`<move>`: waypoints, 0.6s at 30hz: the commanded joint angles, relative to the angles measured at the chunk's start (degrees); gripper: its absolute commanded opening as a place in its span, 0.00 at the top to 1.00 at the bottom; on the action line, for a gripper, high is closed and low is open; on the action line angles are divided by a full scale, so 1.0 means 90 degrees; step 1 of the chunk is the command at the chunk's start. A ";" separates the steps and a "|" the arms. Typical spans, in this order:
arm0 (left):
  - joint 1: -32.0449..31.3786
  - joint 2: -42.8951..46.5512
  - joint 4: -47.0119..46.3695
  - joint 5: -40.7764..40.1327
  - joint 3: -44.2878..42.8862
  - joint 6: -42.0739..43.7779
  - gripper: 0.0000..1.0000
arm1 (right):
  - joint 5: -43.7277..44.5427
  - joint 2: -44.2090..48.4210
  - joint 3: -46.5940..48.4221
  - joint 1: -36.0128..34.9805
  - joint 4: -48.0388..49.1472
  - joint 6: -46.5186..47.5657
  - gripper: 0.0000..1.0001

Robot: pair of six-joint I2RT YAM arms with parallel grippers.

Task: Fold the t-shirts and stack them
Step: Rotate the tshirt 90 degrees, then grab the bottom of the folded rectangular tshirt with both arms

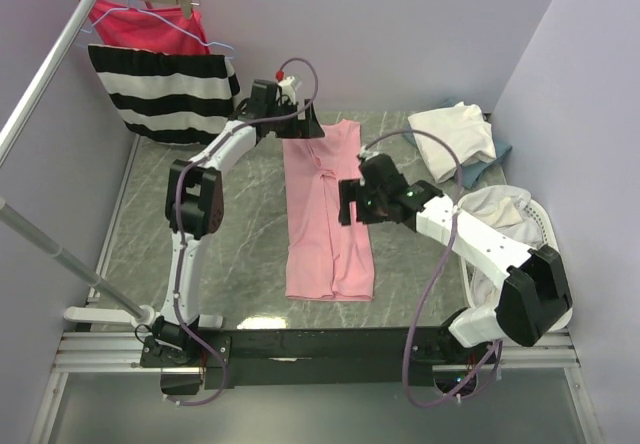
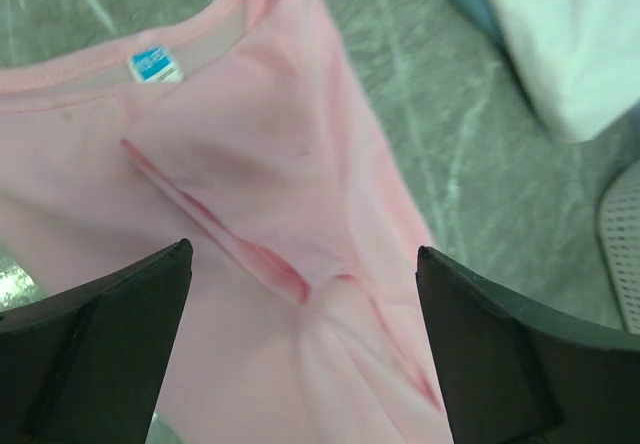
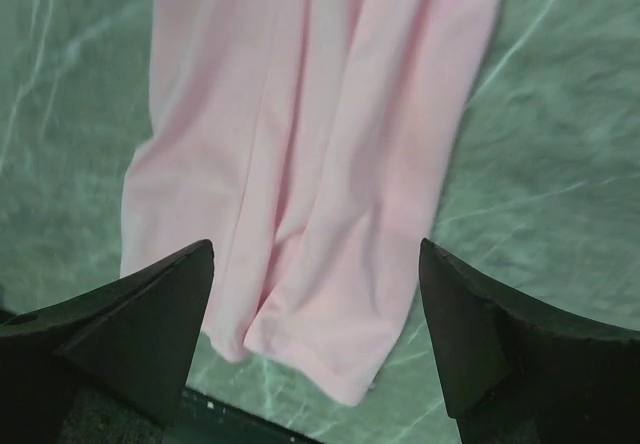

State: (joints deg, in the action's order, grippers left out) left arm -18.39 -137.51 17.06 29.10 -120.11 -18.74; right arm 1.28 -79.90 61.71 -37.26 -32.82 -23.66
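Note:
A light pink t-shirt (image 1: 328, 219) lies on the marble table, folded lengthwise into a long strip with its collar at the far end. My left gripper (image 1: 303, 124) hovers open over the collar end. In the left wrist view the gripper (image 2: 305, 254) spans creased pink cloth (image 2: 270, 164) below the blue neck label (image 2: 155, 65). My right gripper (image 1: 349, 202) is open above the strip's middle right edge. In the right wrist view that gripper (image 3: 316, 249) frames the hem end (image 3: 320, 194). Neither holds anything. A cream-white tee (image 1: 455, 136) lies on a blue one (image 1: 499, 151) at the back right.
A white basket (image 1: 545, 226) with cream cloth (image 1: 495, 207) in it sits at the right edge. The black-and-white striped garment (image 1: 165, 92) and a magenta-red one (image 1: 145, 26) hang at the back left. A metal rail (image 1: 50, 64) slants across the left side.

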 commanded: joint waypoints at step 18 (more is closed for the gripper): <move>-0.0339 0.1998 -0.0539 -0.0226 0.4196 -0.0115 0.03 | -0.0962 -0.2167 0.1219 0.1151 0.0990 0.0217 0.12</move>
State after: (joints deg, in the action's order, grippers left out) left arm -20.69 -120.57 13.56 27.70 -84.73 -19.33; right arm -3.92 -98.41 70.26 -27.11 -26.55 -21.89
